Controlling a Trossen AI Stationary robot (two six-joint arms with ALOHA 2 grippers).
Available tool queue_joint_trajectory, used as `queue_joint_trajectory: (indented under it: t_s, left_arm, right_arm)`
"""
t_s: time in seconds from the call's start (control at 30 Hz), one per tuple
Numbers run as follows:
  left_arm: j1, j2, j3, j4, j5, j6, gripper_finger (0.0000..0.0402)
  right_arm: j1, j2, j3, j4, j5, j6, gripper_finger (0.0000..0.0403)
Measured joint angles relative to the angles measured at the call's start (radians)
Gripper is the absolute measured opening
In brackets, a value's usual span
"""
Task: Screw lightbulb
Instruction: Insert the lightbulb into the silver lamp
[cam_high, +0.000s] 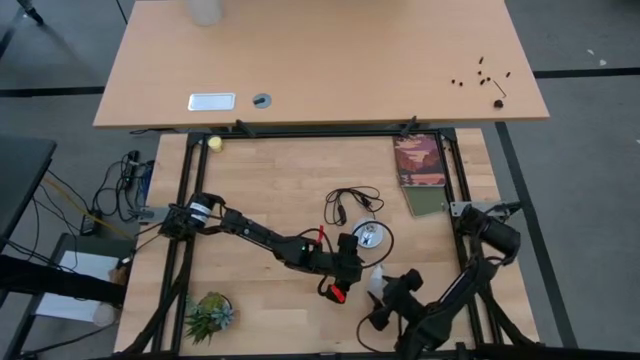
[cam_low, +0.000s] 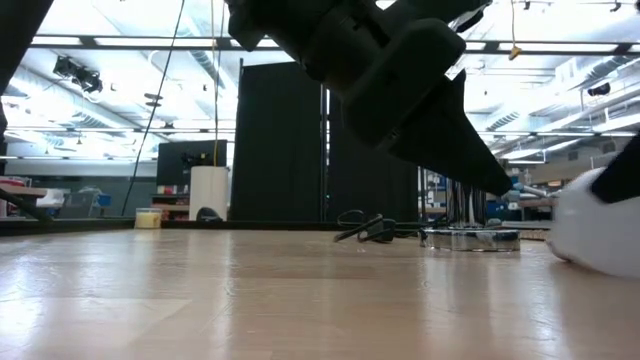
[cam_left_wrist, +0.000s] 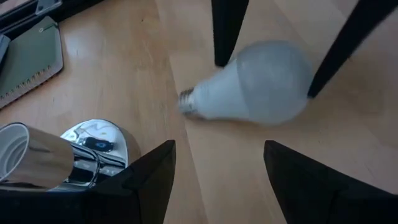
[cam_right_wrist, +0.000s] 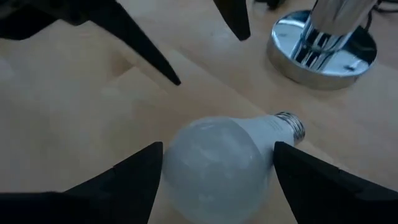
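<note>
White and frosted, the rounded lightbulb (cam_right_wrist: 214, 163) with its narrower silvery screw base is held sideways by the right gripper over the pale wooden table (cam_high: 270, 190), toward the near right part of the work area, just near of the round chrome socket disc (cam_high: 371, 237) with its thin black cord (cam_high: 345, 203). Both arms are reaching in around it. The left gripper (cam_high: 348, 268) is hovering just left of the bulb with its dark fingers (cam_left_wrist: 146, 180) standing apart and holding nothing; in its wrist view the bulb is ahead of them, held between the right gripper's fingers over bare wood, with the chrome socket off to one side. The right gripper (cam_high: 385, 300) is sitting just near of the bulb, its fingers (cam_right_wrist: 124, 180) likewise spread wide, with the bulb's round end gripped between them. A reddish book (cam_high: 418, 160) is lying at the far right of the table, a small yellow tub (cam_high: 214, 143) at the far left, and a green plant (cam_high: 209, 315) at the near left.
</note>
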Motion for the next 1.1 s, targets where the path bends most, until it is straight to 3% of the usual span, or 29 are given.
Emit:
queue_joint_trajectory:
  t_s: [0.4,0.67,1.1]
  left_arm:
    - [0.000,0.000,0.000,-0.011,0.007,-0.016,0.0248]
    - [0.000,-0.003,0.000,-0.031,-0.002,-0.015,0.0248]
    - [-0.026,-0.064,0.001,-0.392,0.012,-0.060,0.0248]
  right_arm:
    - [-0.024,0.037,0.025,-0.021,-0.012,-0.011,0.0309]
    - [-0.034,0.024,0.025,0.164,-0.023,-0.299,0.0309]
    - [-0.154,0.021,0.025,0.361,-0.098,-0.680,0.0309]
